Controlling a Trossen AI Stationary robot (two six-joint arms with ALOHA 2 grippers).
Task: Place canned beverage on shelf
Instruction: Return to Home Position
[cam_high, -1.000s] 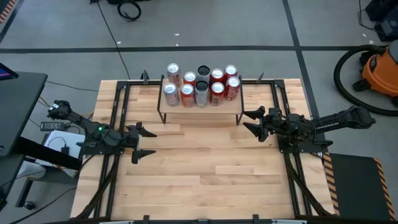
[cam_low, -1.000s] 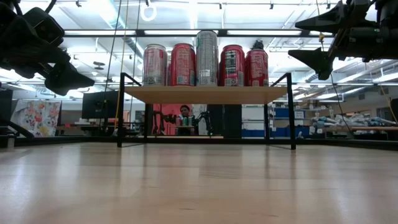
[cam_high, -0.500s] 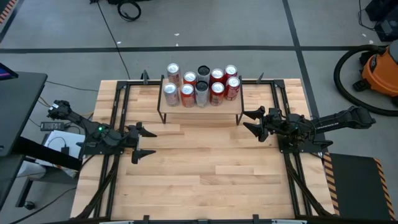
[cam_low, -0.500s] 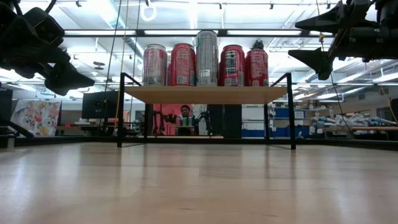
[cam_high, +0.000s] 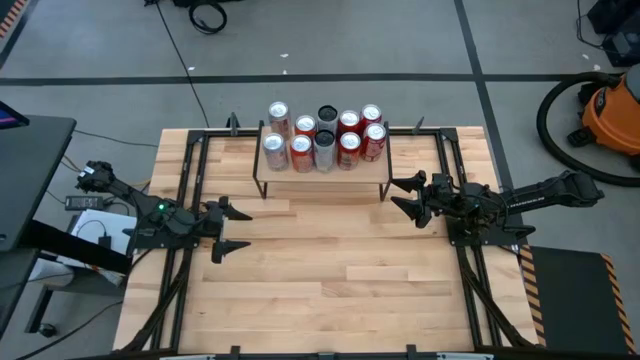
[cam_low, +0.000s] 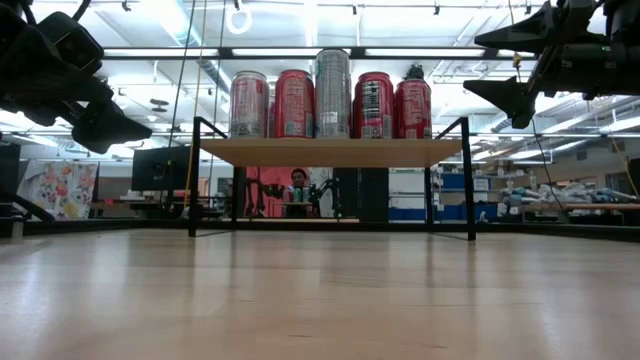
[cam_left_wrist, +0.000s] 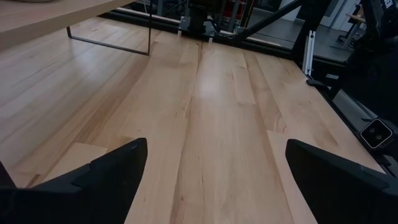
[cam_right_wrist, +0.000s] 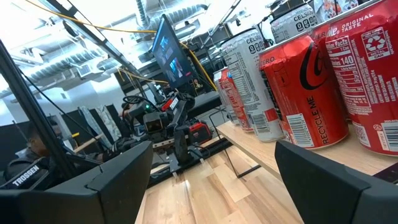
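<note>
Several red and silver cans (cam_high: 323, 137) stand upright on the shelf (cam_high: 322, 166), a light wooden plank on thin black legs at the table's far middle; they also show in the low view (cam_low: 330, 92) and the right wrist view (cam_right_wrist: 311, 87). My left gripper (cam_high: 234, 229) is open and empty over the table's left side, above the tabletop. My right gripper (cam_high: 404, 196) is open and empty just right of the shelf's right end, raised at about can height (cam_low: 505, 65).
The wooden tabletop (cam_high: 330, 270) spreads in front of the shelf. Black frame rails (cam_high: 185, 190) run along both table sides. A person (cam_low: 297, 185) shows far behind the table in the low view. An orange vacuum (cam_high: 610, 105) stands on the floor at the right.
</note>
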